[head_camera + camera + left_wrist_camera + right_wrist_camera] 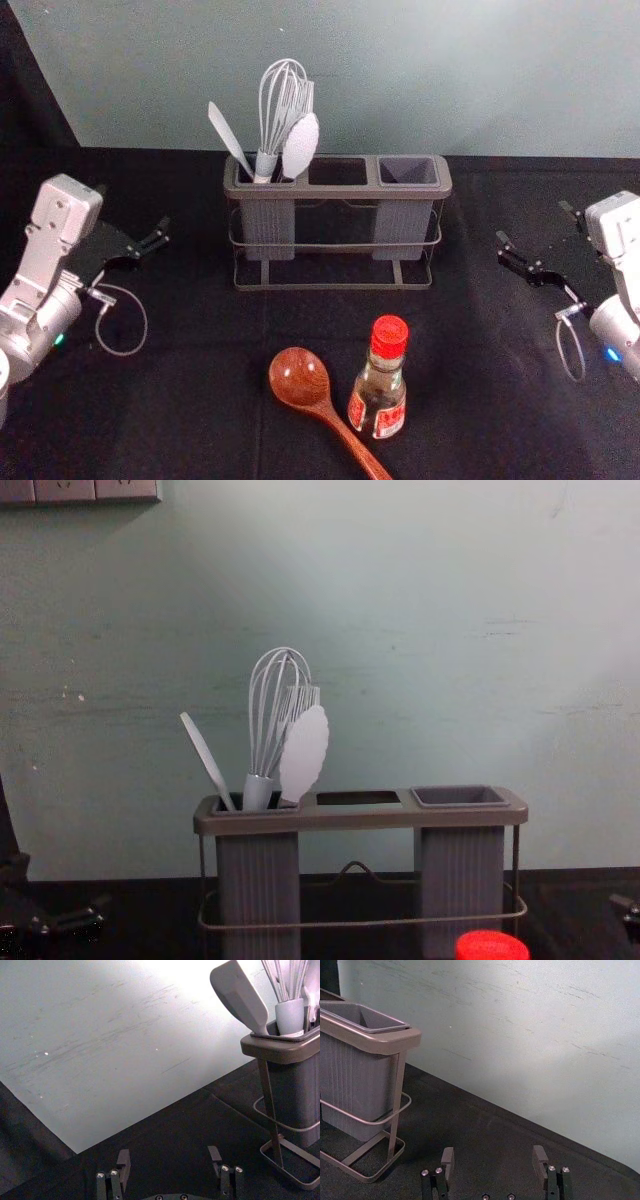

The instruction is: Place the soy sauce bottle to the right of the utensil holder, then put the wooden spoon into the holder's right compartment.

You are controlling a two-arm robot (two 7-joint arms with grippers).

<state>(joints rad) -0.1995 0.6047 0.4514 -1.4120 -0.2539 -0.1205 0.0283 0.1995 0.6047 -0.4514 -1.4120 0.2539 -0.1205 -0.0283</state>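
Head vw: soy sauce bottle (pixel 378 392) upright on near bench (pixel 150 420), wooden spoon's bowl (pixel 300 377) to its left; chest vw catches red cap (pixel 492 946). Wrist vws: left claw (pixel 133 208) & right claw (pixel 533 222) fingers apart, flanking utensil holder (pixel 335 192).

The utensil holder (pixel 335 193) has a smooth frame with a dull metallic sheen, and its cups (pixel 402 228) look like matt plastic, ribbed down the front. Standing in it, the spatula (pixel 239 996) looks smooth and plastic, softly matt. In front of the holder, the wooden spoon (pixel 322 407) is glossy, its grain showing; the soy sauce bottle (pixel 380 384) is smooth, clear and shiny, glass or plastic, I can't tell, under a plastic-looking cap (pixel 389 337). Beneath the holder, matt black cloth covers the table (pixel 180 400).
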